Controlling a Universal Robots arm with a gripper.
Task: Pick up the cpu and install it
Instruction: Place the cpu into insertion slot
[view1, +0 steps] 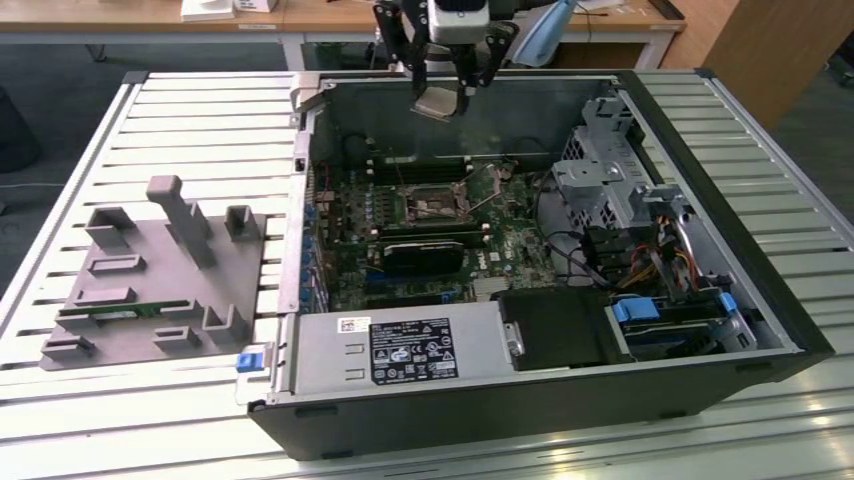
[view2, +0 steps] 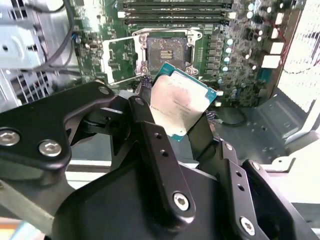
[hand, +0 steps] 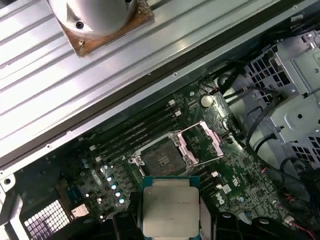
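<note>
While my claw hangs high over the open socket, it is clenched on one item: the cpu.

Item: a flat square chip with a pale metal top and a thin green edge.

Location: raised well clear of the socket and touching nothing but me. In the exterior view it sits beyond the socket, toward the far wall of the case, and looks tilted, not level. In both wrist views the bare socket shows just past the chip's edge, with the load frame swung open beside it on the motherboard.

Grip: my two fingers press on opposite edges, so the chip lies between them with its metal top facing my wrist.

Handling, by my estimate: light, rigid and thin, so no sag to allow for. The polished top looks slippery. The underside, which I cannot see, is probably the delicate face.

Best hold, as I judge it: the green rim on two opposite sides, squarely, with modest pressure.
</note>
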